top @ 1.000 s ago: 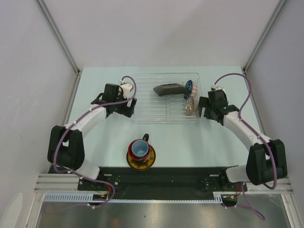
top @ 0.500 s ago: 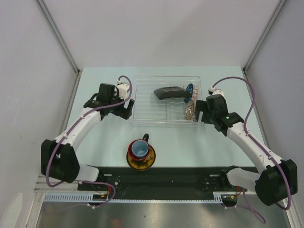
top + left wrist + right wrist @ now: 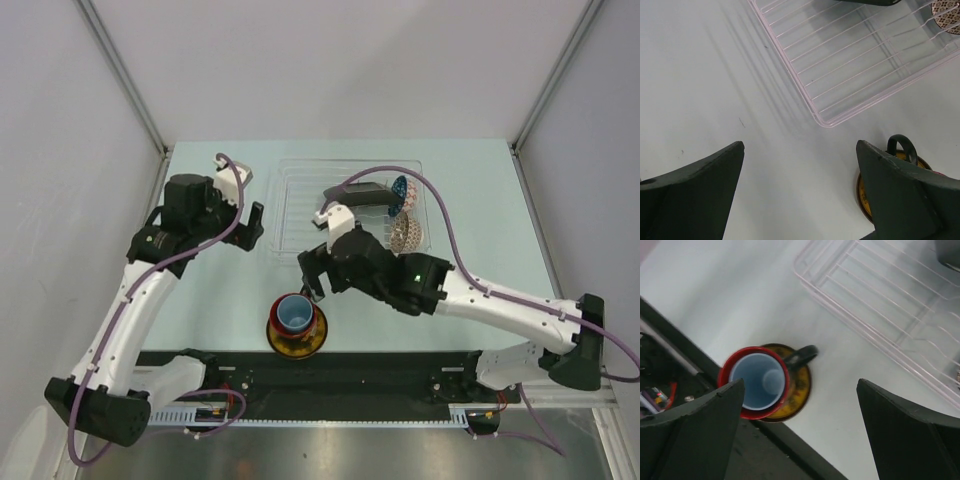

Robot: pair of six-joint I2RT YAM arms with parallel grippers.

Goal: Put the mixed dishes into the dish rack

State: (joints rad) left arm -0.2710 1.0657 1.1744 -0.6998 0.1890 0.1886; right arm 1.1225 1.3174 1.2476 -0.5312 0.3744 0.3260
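Note:
The red mug (image 3: 296,318) stands on the yellow-and-dark saucer (image 3: 318,335) near the table's front edge, with the light-blue cup (image 3: 294,314) nested inside it. The right wrist view shows the mug's red inside (image 3: 728,374), the cup (image 3: 758,380), the saucer (image 3: 801,386) and the handle (image 3: 801,356). My right gripper (image 3: 312,278) (image 3: 800,385) is open just above and behind the mug. The see-through dish rack (image 3: 300,215) holds the square black plate (image 3: 355,192) and the blue-patterned bowl (image 3: 400,186). My left gripper (image 3: 255,228) (image 3: 800,150) is open and empty, left of the rack.
A round brown-and-white patterned dish (image 3: 405,237) leans in the rack's right end. The rack's near left corner (image 3: 822,120) and the mug handle (image 3: 901,146) show in the left wrist view. A black base rail (image 3: 350,375) runs along the front edge.
My right arm has swung from the rack's right side across to the left and nearer, over the mug. My left arm has pulled back to the left, away from the rack.

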